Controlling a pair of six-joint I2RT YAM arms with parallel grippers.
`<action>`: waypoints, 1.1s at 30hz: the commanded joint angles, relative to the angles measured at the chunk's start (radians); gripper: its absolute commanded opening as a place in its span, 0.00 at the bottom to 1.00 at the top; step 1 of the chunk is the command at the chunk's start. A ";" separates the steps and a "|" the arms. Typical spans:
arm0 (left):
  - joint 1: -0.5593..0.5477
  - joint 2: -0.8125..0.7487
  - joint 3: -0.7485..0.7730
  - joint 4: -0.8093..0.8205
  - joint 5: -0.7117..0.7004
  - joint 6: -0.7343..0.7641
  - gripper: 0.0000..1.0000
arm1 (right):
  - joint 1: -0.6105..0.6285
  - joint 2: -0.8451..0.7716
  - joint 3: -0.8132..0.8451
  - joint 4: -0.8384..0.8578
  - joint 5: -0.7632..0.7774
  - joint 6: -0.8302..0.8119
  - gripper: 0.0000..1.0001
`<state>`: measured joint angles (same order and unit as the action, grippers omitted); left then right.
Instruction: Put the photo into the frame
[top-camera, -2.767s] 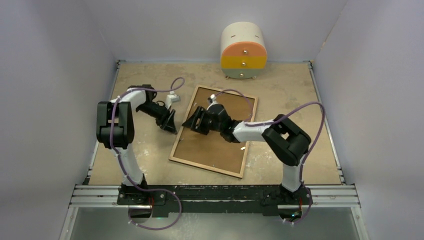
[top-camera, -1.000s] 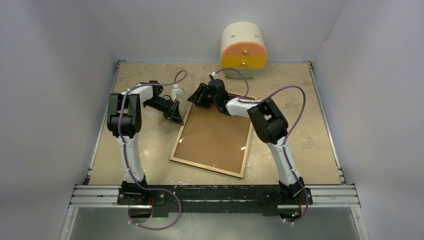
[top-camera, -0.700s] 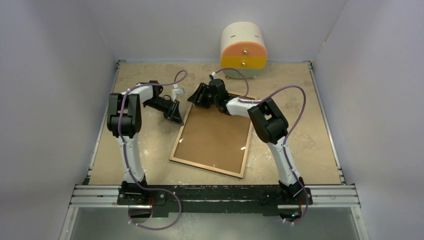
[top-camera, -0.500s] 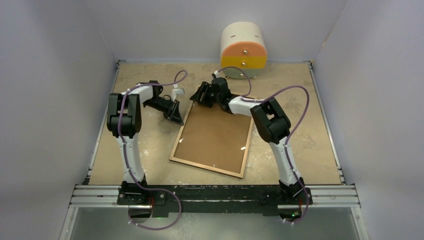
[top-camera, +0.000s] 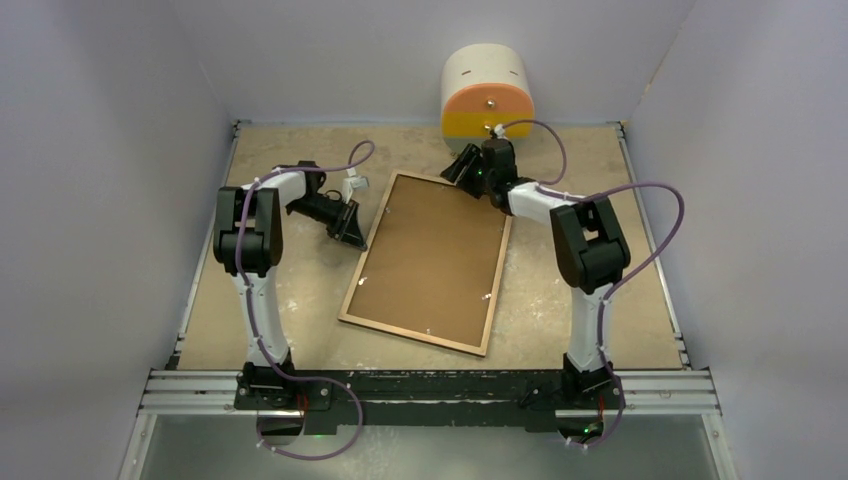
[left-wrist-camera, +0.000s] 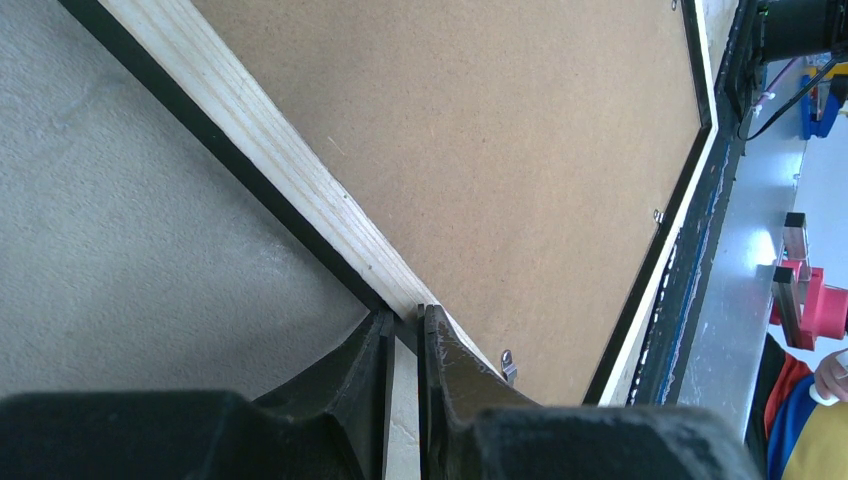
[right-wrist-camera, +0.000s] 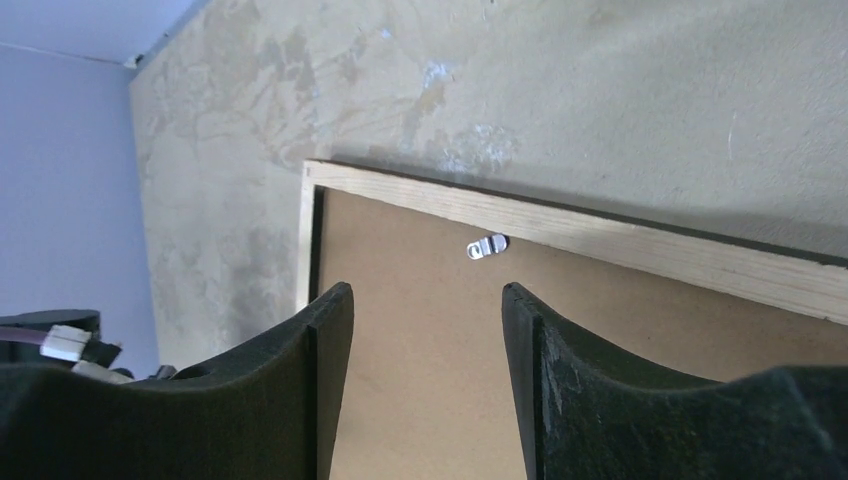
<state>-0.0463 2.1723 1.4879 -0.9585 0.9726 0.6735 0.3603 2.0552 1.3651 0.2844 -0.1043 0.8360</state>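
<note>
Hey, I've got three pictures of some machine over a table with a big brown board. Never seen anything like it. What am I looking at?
Two robot arms are bolted at the near edge of a table. The wide picture looks down from above and behind them; the other two come from a camera on each wrist. On the table lies the frame, back up, its light wood rim around a brown backing board. A rounded drawer cabinet stands by the far wall. The left end effector is shut on the frame's left rim. The right end effector is open and empty, near the frame's far edge and a small metal clip. No photo is visible.
</note>
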 joint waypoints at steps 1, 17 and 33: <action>-0.024 -0.003 -0.032 0.001 -0.056 0.052 0.09 | 0.016 0.037 0.009 0.004 -0.020 -0.011 0.58; -0.024 -0.008 -0.037 0.000 -0.065 0.057 0.08 | 0.019 0.155 0.095 0.050 -0.032 0.065 0.51; -0.027 -0.002 -0.048 -0.019 -0.047 0.078 0.07 | 0.019 0.193 0.134 0.053 -0.043 0.086 0.48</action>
<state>-0.0463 2.1654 1.4822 -0.9577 0.9695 0.6811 0.3759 2.2250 1.4609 0.3470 -0.1440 0.9127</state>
